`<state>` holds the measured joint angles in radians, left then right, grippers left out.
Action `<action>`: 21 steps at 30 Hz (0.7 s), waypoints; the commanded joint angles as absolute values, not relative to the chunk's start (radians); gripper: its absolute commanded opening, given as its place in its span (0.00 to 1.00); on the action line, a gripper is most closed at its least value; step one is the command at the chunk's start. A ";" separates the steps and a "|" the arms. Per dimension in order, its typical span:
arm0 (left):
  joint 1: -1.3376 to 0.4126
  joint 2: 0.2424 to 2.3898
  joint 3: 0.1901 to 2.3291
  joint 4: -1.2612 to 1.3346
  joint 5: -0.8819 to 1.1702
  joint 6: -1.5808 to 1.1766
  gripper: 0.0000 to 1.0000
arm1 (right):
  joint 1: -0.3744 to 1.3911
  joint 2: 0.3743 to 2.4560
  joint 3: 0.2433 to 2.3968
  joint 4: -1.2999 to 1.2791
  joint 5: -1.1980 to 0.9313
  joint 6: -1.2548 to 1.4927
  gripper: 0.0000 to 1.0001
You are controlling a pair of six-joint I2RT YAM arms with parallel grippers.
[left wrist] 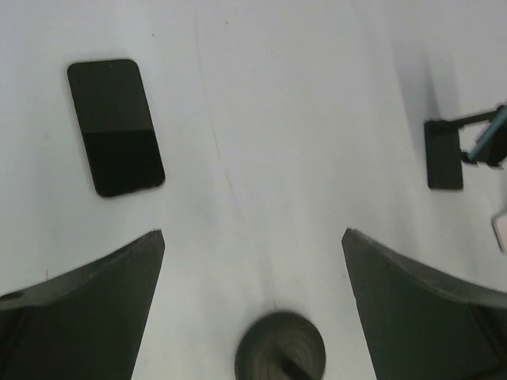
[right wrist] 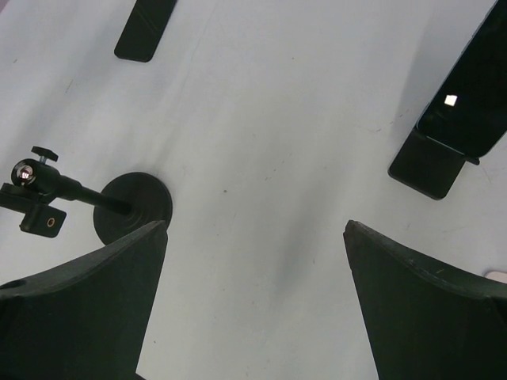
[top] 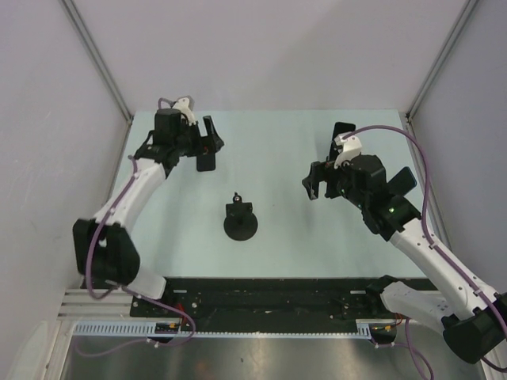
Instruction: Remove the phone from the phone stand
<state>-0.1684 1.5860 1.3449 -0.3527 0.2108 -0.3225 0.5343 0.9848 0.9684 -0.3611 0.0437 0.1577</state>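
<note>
Overhead and wrist views of the two-arm rig. The phone [left wrist: 116, 127] lies flat on the pale worktop [top: 277, 142], dark screen up, in the far-left area and off the phone stand [top: 239, 220]. The stand sits upright near the middle of the worktop, well apart from the phone. It has a round black base [right wrist: 132, 207] and a short stem that ends in a small knobbed head [right wrist: 32, 168].

The left arm reaches to the far-left part of the worktop. From overhead the left pincer [left wrist: 253, 234] appears just beside the phone. Its dark fingers [left wrist: 95, 301] are spread wide, with the stand's round base showing between them low in the left wrist view. The phone is to the upper left of that gap in the left wrist view, clear of both fingers.

The right arm is raised on the right side. The right pincer [right wrist: 255, 226] is also spread wide, with nothing between its fingers, and it points toward the stand from a distance.

A dark, partly glossy slab [right wrist: 447, 127] rests on the worktop at the right edge of the right wrist view. What it is cannot be told.
</note>
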 commanded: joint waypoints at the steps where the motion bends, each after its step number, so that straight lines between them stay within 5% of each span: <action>1: -0.279 1.353 1.198 -0.376 0.008 -0.337 0.99 | 0.532 1.002 0.971 -0.313 0.029 0.129 1.00; 12: -0.684 0.942 0.942 -0.501 -0.267 -0.457 0.88 | 0.566 1.012 0.957 -0.318 0.057 0.138 0.98; 21: -0.782 0.882 0.871 -0.548 -0.264 -0.497 0.78 | 0.577 1.009 0.957 -0.324 0.089 0.138 0.98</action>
<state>-0.7586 0.8879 0.8909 -0.5205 -0.2310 -0.4545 0.5739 1.0191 0.9565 -0.3466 0.0570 0.1516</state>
